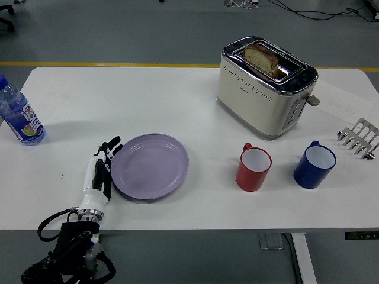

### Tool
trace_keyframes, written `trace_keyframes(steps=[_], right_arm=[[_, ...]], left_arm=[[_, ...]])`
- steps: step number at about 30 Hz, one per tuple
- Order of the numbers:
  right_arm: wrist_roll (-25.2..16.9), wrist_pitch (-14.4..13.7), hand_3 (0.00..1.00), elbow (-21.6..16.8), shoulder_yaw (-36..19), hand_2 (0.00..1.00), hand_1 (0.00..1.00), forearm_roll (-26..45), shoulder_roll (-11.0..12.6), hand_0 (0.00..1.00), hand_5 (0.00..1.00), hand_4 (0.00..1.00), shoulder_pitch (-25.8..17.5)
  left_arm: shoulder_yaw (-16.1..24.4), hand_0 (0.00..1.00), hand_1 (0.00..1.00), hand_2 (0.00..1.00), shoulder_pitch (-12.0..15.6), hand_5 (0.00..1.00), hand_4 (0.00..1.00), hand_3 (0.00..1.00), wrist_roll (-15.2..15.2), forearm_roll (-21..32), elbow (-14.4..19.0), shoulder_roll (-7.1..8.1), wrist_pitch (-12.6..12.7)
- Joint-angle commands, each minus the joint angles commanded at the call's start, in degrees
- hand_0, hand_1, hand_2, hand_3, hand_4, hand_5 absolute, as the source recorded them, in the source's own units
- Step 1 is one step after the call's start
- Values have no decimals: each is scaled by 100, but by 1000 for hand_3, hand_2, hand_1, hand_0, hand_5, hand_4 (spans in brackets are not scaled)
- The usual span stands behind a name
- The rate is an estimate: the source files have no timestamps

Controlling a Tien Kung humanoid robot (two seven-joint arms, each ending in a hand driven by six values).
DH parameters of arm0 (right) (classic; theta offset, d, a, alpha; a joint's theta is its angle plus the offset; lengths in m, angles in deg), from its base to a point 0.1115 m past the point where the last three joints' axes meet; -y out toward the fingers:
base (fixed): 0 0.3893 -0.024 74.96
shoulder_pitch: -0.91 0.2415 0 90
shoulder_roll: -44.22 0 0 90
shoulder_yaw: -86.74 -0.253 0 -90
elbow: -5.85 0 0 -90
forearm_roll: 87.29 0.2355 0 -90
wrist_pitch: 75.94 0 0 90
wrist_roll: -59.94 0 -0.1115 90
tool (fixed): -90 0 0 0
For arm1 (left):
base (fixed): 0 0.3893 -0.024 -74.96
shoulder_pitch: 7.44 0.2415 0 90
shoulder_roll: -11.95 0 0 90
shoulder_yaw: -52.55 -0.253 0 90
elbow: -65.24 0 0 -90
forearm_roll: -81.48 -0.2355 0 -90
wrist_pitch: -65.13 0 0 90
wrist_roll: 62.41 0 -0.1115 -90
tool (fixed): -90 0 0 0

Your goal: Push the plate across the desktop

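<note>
A lilac plate [150, 165] lies flat on the white table [177, 100], left of centre near the front edge. My left hand [103, 161] rests edge-on against the plate's left rim, its black fingers [110, 147] stretched out straight and holding nothing. The white back of the hand and the black forearm run down off the table's front edge at the lower left. The right arm does not show.
A red mug [254, 168] stands about a hand's width to the right of the plate, with a blue mug [314, 164] beyond it. A toaster [265, 86] holding bread sits at the back. A water bottle [19, 114] is at the far left, a metal rack [358, 138] far right.
</note>
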Motion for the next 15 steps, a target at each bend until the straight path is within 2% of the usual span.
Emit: trace_keyframes(steps=[9,15], right_arm=[[2,-3,546,0,5,581,478,2,1,518,330,191,-12],[5,2,545,0,-16,581,478,-40,5,518,331,191,-23]], left_arm=[[-260,881,878,880,-29,982,468,777,0,71,103,42,-9],[-596,881,878,882,-83,975,466,779,0,183,209,96,-18]])
